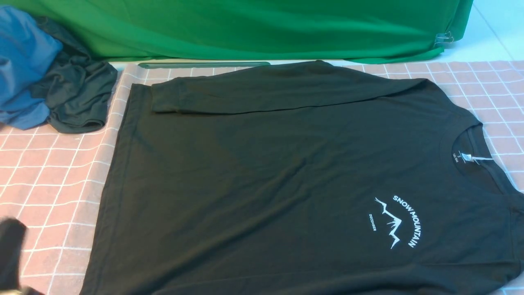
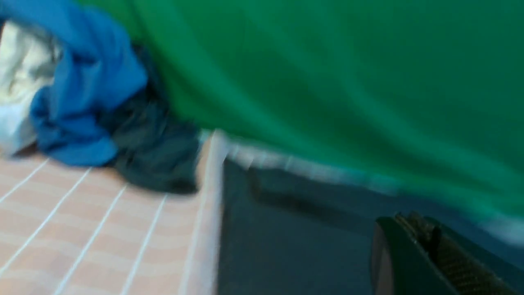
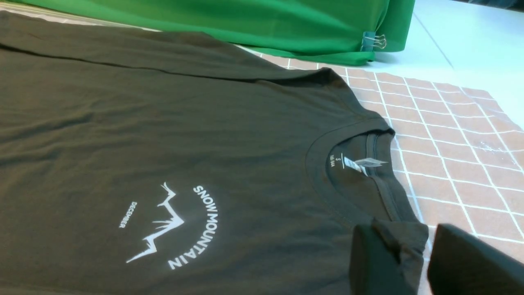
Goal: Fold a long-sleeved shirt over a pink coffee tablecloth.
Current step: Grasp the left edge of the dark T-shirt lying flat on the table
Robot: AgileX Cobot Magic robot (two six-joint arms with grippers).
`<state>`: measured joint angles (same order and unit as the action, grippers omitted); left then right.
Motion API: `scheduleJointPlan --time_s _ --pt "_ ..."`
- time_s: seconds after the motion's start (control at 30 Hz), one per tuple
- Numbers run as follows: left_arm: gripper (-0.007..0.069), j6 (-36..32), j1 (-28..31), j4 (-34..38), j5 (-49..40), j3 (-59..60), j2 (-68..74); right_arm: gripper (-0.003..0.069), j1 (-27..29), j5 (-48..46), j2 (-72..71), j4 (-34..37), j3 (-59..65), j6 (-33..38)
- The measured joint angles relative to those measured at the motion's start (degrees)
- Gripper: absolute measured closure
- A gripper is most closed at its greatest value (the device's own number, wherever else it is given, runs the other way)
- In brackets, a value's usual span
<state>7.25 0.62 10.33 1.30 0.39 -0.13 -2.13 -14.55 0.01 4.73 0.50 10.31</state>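
Note:
The long-sleeved shirt (image 1: pixel 266 184) lies flat across the pink coffee tablecloth (image 1: pixel 53 164), collar to the right, white mountain print up. Its far sleeve is folded back over the body. In the right wrist view, the shirt (image 3: pixel 163 135) fills the left and middle of the frame. My right gripper (image 3: pixel 430 235) sits at the near shoulder beside the collar, part open and holding nothing. It is outside the front view. My left gripper (image 1: pixel 10 250) is a dark blur by the shirt's hem corner. In its blurred wrist view, one finger (image 2: pixel 409 262) shows its ribbed pad bare above the shirt (image 2: pixel 294 246).
A blue garment (image 1: pixel 24 65) and a smaller dark grey-green one (image 1: pixel 77 94) are heaped at the far left corner. The green backdrop cloth (image 1: pixel 254 28) hangs along the back, held by a clip (image 1: pixel 444 39). Bare tablecloth (image 3: pixel 450 143) shows right of the collar.

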Motion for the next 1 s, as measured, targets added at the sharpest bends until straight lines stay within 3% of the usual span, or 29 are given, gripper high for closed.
scheduleJointPlan --time_s 0.13,0.27,0.5,0.6,0.7,0.8,1.0 --pt "0.061 8.7 0.0 7.5 8.6 0.0 0.0 0.0412 0.0 0.4 0.0 0.0 0.0 0.0" --pt "0.061 14.6 0.0 9.6 14.6 0.0 0.0 0.0412 0.0 1.1 0.0 0.1 0.0 -0.7" --pt "0.061 25.0 0.0 9.9 20.6 0.0 0.0 0.0412 0.0 11.6 0.0 6.7 0.0 -21.5" --pt "0.061 31.0 0.0 8.8 27.5 0.0 0.0 0.0412 0.0 14.6 0.0 7.2 0.0 -24.5" --pt "0.061 31.6 0.0 4.7 32.3 -0.9 -0.1 0.0412 0.0 15.8 0.0 7.4 0.0 -25.6" --pt "0.061 30.2 0.0 0.2 23.8 -7.0 0.5 0.0412 0.0 16.6 0.0 7.5 0.0 -25.7" --pt "0.061 26.4 0.0 -4.2 -14.6 -27.3 13.8 0.0425 -0.1 21.7 0.0 7.6 -0.1 -28.3"
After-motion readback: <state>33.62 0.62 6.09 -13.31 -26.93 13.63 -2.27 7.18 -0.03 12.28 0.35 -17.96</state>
